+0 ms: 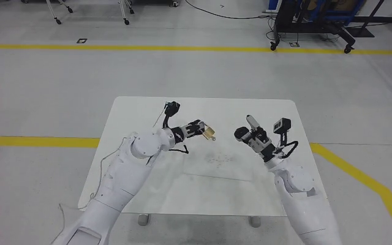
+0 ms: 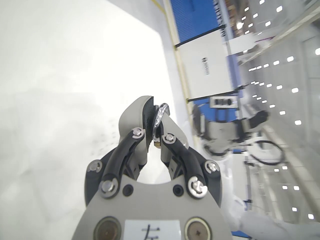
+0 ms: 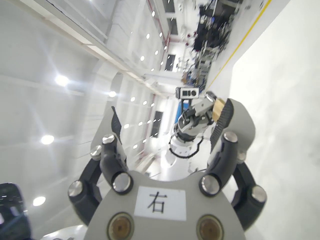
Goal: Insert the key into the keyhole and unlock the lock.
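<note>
Lock [image 1: 209,131] | left gripper [image 2: 157,116] clenched on it | right gripper [image 3: 172,113] spread wide | above white table [image 1: 202,184] | yellow-lined floor [image 1: 184,48]

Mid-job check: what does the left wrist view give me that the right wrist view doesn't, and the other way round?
Left wrist view: the left gripper shut on the lock's steel shackle. Right wrist view: the right gripper open and holding nothing, and the lock's brass body held out by the other arm. Both: the lock and the white table.
</note>
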`<state>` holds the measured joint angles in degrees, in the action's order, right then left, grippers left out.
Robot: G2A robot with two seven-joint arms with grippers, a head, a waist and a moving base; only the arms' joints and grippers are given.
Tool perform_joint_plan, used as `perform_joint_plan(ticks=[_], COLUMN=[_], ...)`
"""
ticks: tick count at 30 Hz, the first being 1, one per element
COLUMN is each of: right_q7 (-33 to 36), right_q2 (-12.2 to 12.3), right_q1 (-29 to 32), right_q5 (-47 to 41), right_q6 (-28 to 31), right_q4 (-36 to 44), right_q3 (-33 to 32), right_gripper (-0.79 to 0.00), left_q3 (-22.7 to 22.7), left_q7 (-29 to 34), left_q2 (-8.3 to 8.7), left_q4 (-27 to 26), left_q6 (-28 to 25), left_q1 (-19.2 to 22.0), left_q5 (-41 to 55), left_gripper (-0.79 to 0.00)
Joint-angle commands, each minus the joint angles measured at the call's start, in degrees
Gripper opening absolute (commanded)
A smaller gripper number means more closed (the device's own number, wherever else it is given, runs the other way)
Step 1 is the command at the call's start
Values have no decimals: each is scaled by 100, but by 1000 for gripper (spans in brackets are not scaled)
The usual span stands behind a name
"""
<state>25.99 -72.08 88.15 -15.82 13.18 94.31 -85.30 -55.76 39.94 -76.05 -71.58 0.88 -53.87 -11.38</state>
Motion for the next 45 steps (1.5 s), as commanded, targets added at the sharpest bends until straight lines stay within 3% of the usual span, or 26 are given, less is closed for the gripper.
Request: perform_joint_plan(ticks=[1, 8, 17, 18, 19, 21, 23, 24, 28, 31, 36, 40, 45], right_q7=[-336, -336, -336, -336, -336, -336, -336, -336, -336, -336, -336, -444, -1391], right_q2=[38, 38, 38, 38, 38, 38, 38, 38, 38, 38, 38, 37, 40], right_q1=[263, 263, 263, 263, 263, 263, 263, 263, 263, 263, 263, 250, 190], right_q5=[690, 690, 690, 690, 690, 690, 690, 690, 690, 690, 690, 783, 1072], right_q6=[-169, -169, -169, -169, -169, -169, -169, -169, -169, -169, -169, -142, 93], right_q4=[375, 375, 375, 375, 375, 375, 375, 375, 375, 375, 375, 369, 475], right_q3=[-247, -247, -247, -247, -247, -247, -247, -247, -247, -247, -247, -247, -663], right_gripper=[0, 0, 0, 0, 0, 0, 0, 0, 0, 0, 0, 0, 0], left_q3=[198, 1023, 1780, 1797, 1808, 1825, 1822, 1793, 1474, 971, -235, -800, -1159], left_q7=[257, 604, 707, 733, 749, 852, 990, 1045, 1140, 957, -195, -1014, -2106], left_q2=[-19, -177, -425, -434, -438, -434, -417, -403, -302, -189, 3, 133, 264], left_q4=[14, 365, 806, 830, 846, 861, 820, 771, 420, -19, -862, -1372, -2018], left_q6=[169, 710, 948, 966, 985, 1033, 1082, 1109, 1232, 1281, 717, 140, -447], left_q1=[101, 533, 891, 908, 922, 930, 928, 911, 752, 468, -419, -964, -1431], left_q5=[-341, -1397, -2213, -2260, -2326, -2463, -2613, -2646, -2594, -2229, -1119, -1291, -2509], left_gripper=[-785, -785, -785, -613, -511, -416, 0, 0, 0, 0, 0, 0, 0])
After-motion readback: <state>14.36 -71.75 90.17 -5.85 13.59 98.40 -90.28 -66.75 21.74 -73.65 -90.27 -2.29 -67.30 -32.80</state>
